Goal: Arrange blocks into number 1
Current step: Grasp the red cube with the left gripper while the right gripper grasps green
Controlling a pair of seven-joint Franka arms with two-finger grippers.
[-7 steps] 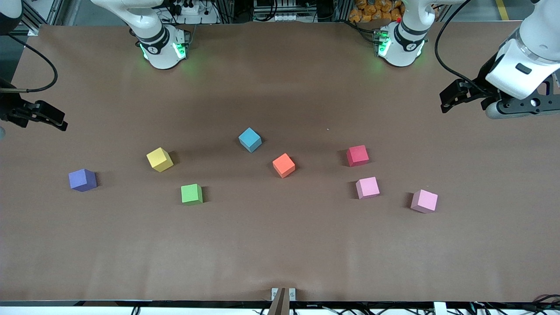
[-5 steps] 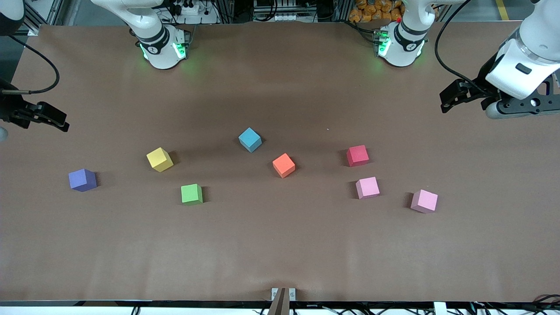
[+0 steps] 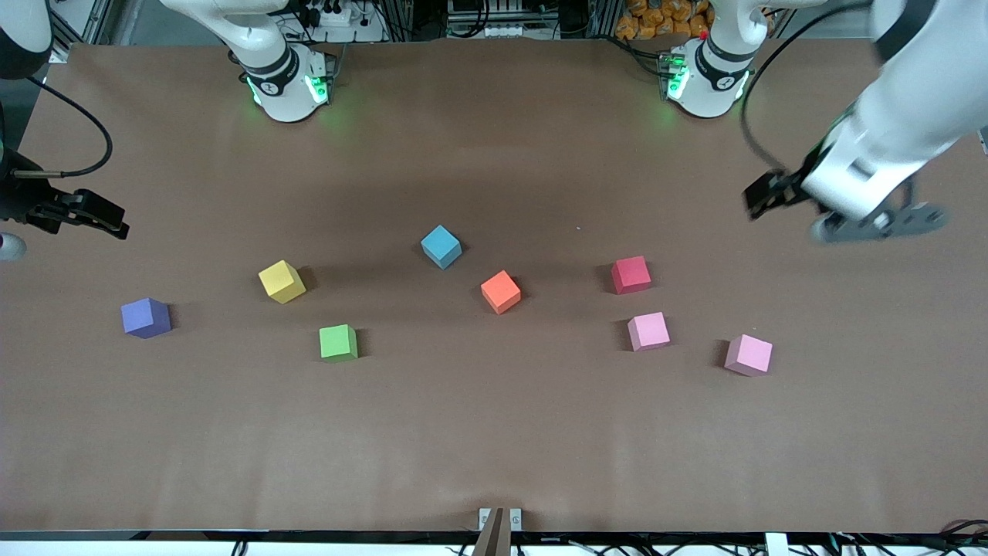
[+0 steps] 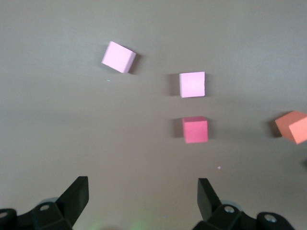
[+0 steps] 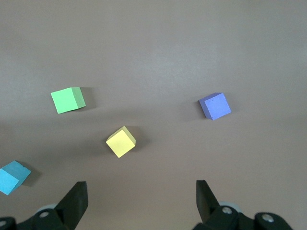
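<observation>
On the brown worktop (image 3: 494,432), the matte green foam cube (image 3: 338,342) lies nearest the front camera. Farther than it lie the orange cube (image 3: 500,292), yellow cube (image 3: 282,281), red cube (image 3: 631,275) and blue cube (image 3: 441,246). They look light and slightly squashy; pinch opposite flat faces. Left tool (image 4: 142,191) and right tool (image 5: 140,190) hover, jaws spread, empty.

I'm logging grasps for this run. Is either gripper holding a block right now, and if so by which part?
Nothing is held. The left gripper and the right gripper are both open and empty above the table, and every block lies untouched.
</observation>
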